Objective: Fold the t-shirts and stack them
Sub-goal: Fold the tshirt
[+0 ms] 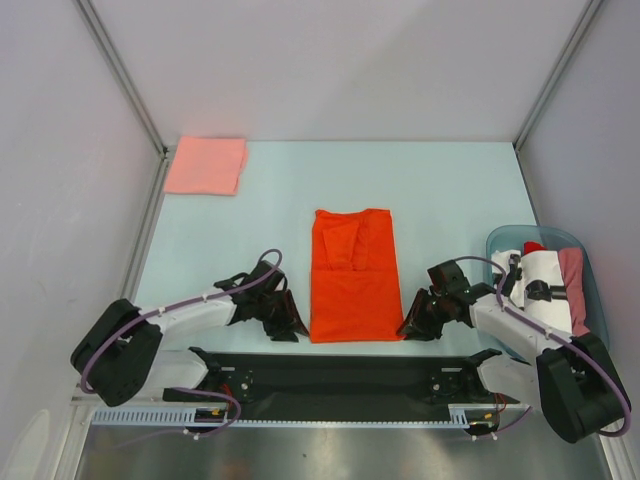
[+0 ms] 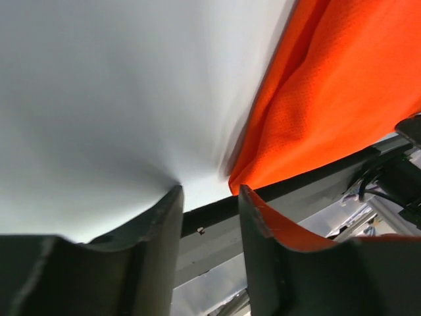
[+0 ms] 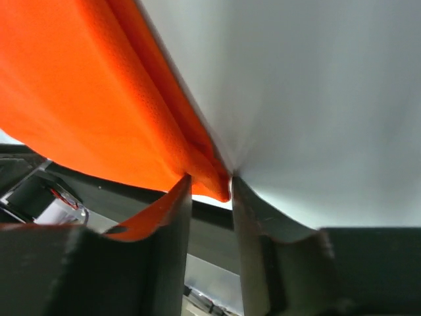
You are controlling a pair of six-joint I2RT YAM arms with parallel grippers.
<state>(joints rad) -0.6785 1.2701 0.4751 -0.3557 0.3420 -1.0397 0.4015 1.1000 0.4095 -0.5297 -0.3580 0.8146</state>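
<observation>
Near-corner pickup, orange t-shirt [image 1: 355, 280]
L gripper [image 2: 210, 194] & R gripper [image 3: 210, 181]: jaws apart at the near corners, nothing pinched, set for fwd fold.

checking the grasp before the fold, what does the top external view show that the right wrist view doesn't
Only the top external view: the whole orange t-shirt lying flat, the folded pink shirt at the far left corner, the blue bin of clothes on the right, and the left gripper at the shirt's other near corner.
Only the right wrist view: the shirt's near corner sitting between the fingertips of the right gripper; whether they pinch it is unclear.
Both: orange fabric, the pale table and the black base plate.
</observation>
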